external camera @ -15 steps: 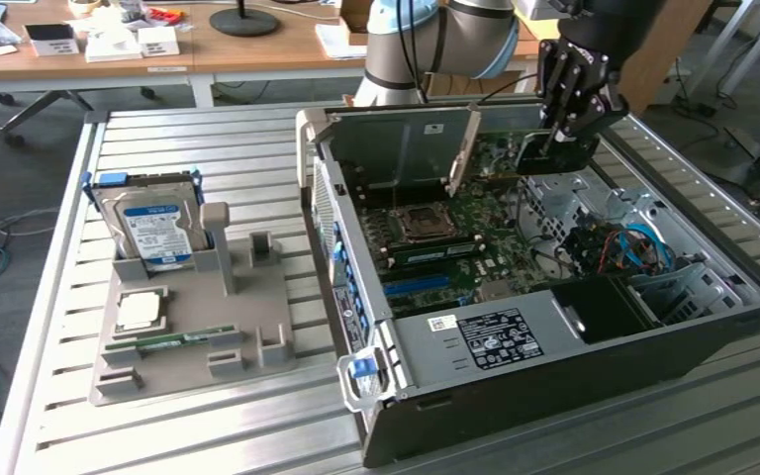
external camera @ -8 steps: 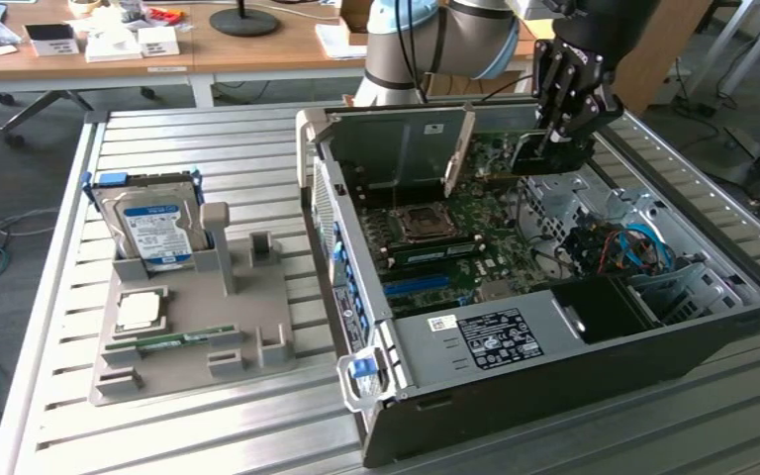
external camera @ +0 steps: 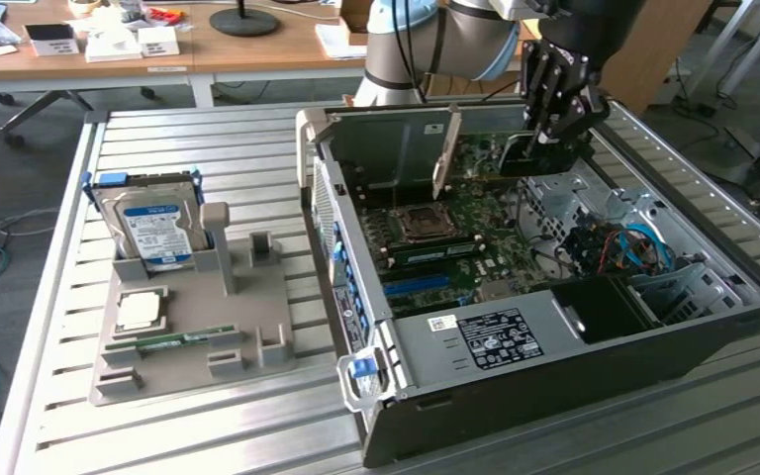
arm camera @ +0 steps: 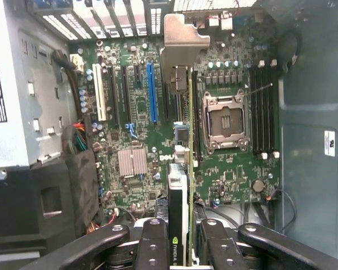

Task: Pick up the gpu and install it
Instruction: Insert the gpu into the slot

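Gripping the gpu by its edge, the gripper reaches down into the open case, which lies on its side on the slatted metal counter. The fingers are narrowed onto the card from both faces. In the wrist view the gpu shows edge-on, running away from the gripper to the silvery bracket at its far end. The card stands upright on edge over the motherboard, between the blue slot and the socket; whether it sits in a slot I cannot tell. In the exterior view the bracket is close to the case's rear wall, with the socket just beside the card. Well apart, toward the exterior view's left, a grey holder on the counter carries an upright hard drive, a chip and a RAM stick.
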